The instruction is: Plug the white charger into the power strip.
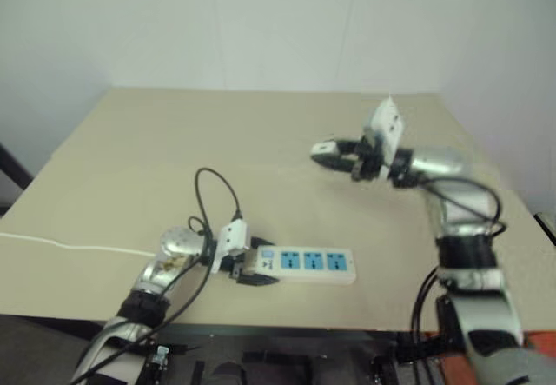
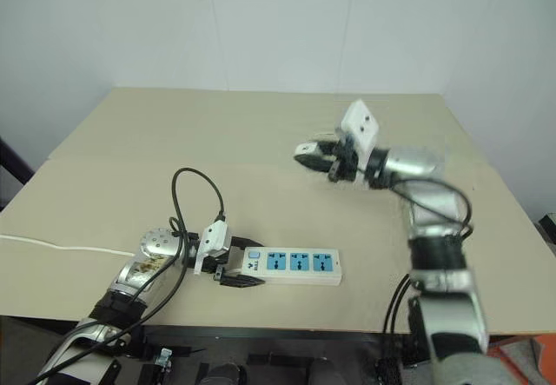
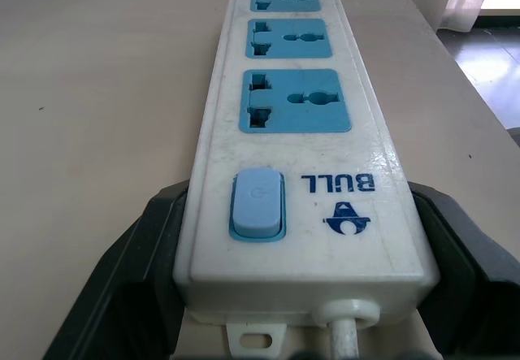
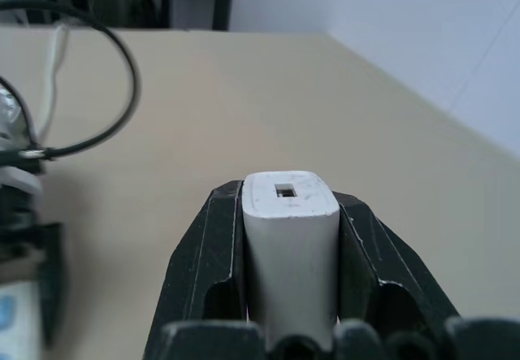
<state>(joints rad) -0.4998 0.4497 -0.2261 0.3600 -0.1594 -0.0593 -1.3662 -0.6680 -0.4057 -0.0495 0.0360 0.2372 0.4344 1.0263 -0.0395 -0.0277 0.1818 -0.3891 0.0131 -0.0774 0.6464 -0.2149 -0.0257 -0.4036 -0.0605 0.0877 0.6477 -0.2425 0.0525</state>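
While the beige table carries everything, the biggest task item on it is the power strip, lying flat near the front edge with its three blue socket panels facing up and its thin white cord trailing off to the robot's left. It looks rigid and light enough to skate on the smooth tabletop, so it probably needs bracing when a plug is pushed in. That bracing is in place: the left gripper is clenched on the switch end, one black finger against each long side of the strip, beside the blue switch.

Held well above the table and well apart from the strip, the right gripper is clamped on the white charger, a small hard plastic block, its smooth sides pinched between the two black fingers and its port end poking out towards the camera. Such glossy plastic is likely slippery, so a firm squeeze on the flat sides seems right, and it should stay square to a socket. Its prongs cannot be made out.
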